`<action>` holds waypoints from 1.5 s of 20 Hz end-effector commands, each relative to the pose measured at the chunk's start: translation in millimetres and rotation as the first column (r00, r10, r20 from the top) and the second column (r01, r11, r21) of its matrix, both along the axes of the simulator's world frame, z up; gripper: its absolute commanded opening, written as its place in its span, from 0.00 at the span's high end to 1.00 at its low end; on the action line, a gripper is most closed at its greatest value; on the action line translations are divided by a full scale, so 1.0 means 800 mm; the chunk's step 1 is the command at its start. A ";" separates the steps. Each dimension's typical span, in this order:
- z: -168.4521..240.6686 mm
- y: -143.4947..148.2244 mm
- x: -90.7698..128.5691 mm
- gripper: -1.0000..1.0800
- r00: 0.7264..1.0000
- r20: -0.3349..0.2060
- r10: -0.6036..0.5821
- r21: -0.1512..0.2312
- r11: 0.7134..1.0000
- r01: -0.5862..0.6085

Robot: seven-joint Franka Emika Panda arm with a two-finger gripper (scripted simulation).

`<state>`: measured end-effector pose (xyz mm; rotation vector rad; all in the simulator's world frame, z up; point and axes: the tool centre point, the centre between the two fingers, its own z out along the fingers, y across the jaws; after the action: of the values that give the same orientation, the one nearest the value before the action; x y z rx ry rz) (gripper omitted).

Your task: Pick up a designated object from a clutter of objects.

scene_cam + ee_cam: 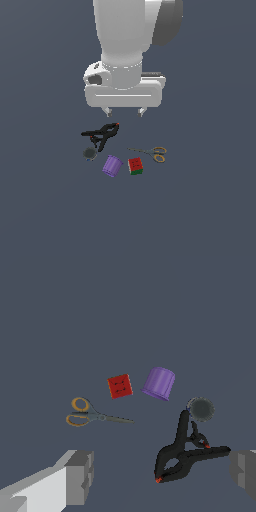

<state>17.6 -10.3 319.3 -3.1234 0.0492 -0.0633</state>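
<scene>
The jaws of the gripper (125,112) are spread wide and empty; the purple cup (112,166) could be knocked while the puzzle cube (135,166) just beside it is grasped.

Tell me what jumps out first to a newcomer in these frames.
The big white gripper dominates the top of the exterior view, fingers spread, holding nothing, above a small cluster on the dark floor. The black clamp lies nearest beneath it; farther down, the purple cup and the red-green cube sit side by side, with the orange-handled scissors toward the exterior view's right.
</scene>
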 end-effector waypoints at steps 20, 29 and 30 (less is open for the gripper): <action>-0.229 0.042 0.063 0.04 0.984 -0.032 0.174 -0.017 0.985 -0.174; -0.289 0.053 0.065 0.04 0.975 -0.040 0.216 -0.017 0.976 -0.217; -0.291 0.054 0.065 0.04 0.975 -0.040 0.218 -0.017 0.976 -0.219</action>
<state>69.5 32.1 90.3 -3.1280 -0.2899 0.0006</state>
